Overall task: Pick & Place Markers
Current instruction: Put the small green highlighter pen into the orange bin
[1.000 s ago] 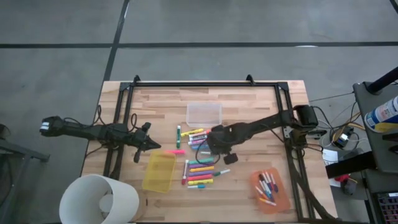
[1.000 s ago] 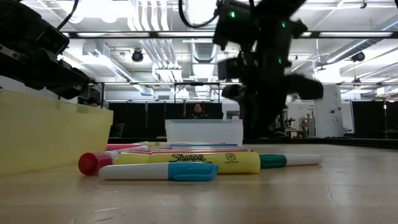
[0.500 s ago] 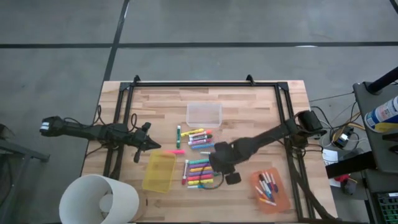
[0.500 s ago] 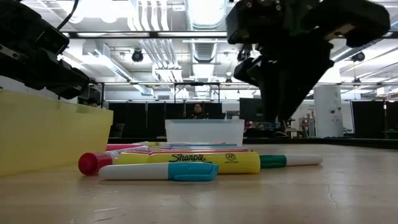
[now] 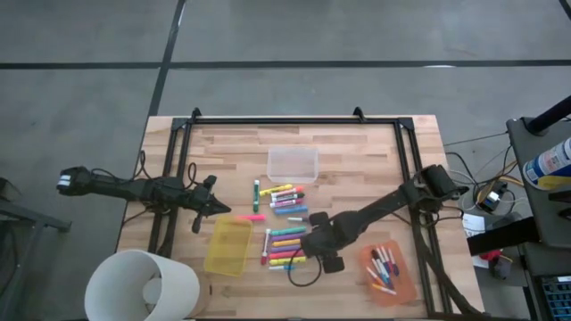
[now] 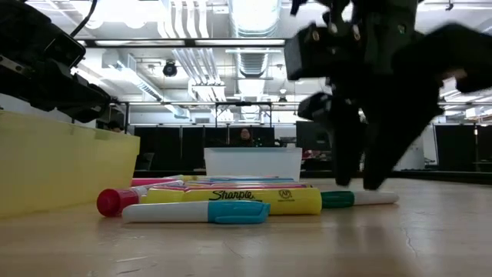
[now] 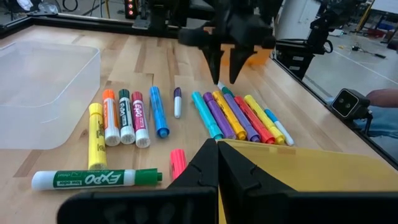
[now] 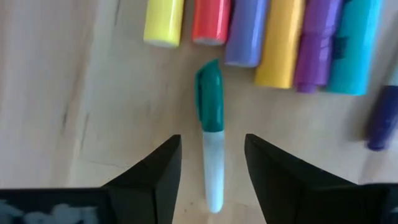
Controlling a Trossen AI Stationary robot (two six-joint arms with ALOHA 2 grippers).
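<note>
Since a second ago your right gripper (image 8: 208,171) has swung from the upper marker cluster toward the table's near side; it now sits low over a white marker with a teal cap (image 8: 211,134). Fingers spread wide, one each side of the barrel, not touching. That marker lies just off the end of the lower row of markers (image 5: 285,247), on the side away from the yellow bin (image 5: 227,246). Your left gripper (image 5: 214,208) waits near the bin's far corner, fingers pinched close, holding nothing

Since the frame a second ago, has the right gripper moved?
Yes. In the high view the right gripper has moved away from the clear bin, toward the table's near edge, and is now open over a green-capped white marker.
</note>
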